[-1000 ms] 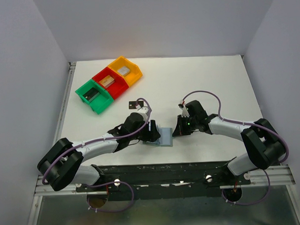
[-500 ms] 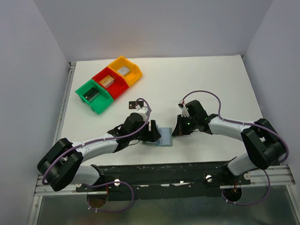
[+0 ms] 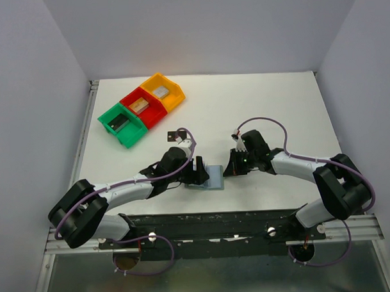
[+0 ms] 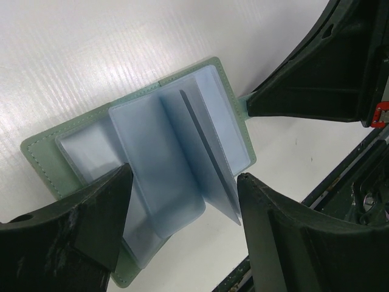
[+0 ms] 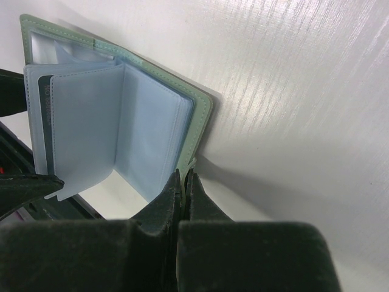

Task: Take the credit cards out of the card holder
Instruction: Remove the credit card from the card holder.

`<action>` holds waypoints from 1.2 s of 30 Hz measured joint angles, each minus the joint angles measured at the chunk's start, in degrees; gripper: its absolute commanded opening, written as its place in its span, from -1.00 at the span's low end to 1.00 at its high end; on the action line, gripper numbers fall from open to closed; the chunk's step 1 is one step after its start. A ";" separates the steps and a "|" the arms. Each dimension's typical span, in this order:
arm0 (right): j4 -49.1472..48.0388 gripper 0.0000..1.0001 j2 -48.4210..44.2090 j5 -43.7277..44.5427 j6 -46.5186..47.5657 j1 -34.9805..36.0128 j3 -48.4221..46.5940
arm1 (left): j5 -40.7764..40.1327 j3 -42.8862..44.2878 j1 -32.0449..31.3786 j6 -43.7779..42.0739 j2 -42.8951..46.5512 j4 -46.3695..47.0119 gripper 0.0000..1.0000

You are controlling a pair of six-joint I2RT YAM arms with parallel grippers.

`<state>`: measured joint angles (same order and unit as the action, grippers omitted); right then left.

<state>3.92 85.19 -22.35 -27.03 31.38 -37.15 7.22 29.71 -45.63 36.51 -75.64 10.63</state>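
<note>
White table [image 3: 277,105] is sitting inside plain grey walls, with both arms reaching toward its near centre.

Item 1: the card holder [image 3: 215,178] is lying open on the table between the two grippers, close to the near edge. Its grey-green cover [image 4: 42,152] is facing down, and the pale blue plastic sleeves [image 4: 164,152] are fanning upward from the spine.

Item 2: the right gripper [image 5: 182,191] is showing its fingers pressed together, pinching the little tab [image 4: 241,104] at the card holder's edge.

Item 3: the left gripper [image 4: 182,188] is standing spread, one finger on either side of the raised sleeves. Whether either finger is touching the sleeves cannot be told.

Item 4: one dark credit card [image 5: 45,118] is showing through a sleeve in the right wrist view. Other cards are not making themselves out through the plastic.

Item 5: at the far left, a green bin [image 3: 132,134], a red bin [image 3: 155,116] and a yellow bin [image 3: 174,95] are sitting side by side, each holding a block. A small black object [image 3: 175,134] is lying between the bins and the left arm; its nature is too small to tell.
</note>
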 measured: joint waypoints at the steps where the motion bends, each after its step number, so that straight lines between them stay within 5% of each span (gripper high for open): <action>1: 0.00 -0.99 0.00 0.00 0.00 0.00 0.02 | 0.00 -0.04 0.00 0.02 0.04 0.04 0.61; 36: -0.07 -0.99 0.28 -0.11 -0.02 -0.28 0.11 | -1.18 -2.12 0.00 0.68 2.64 0.85 0.66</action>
<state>3.86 85.47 -22.46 -27.05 31.09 -37.04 6.04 27.59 -45.63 37.19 -72.99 11.49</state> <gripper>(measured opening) 0.028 0.828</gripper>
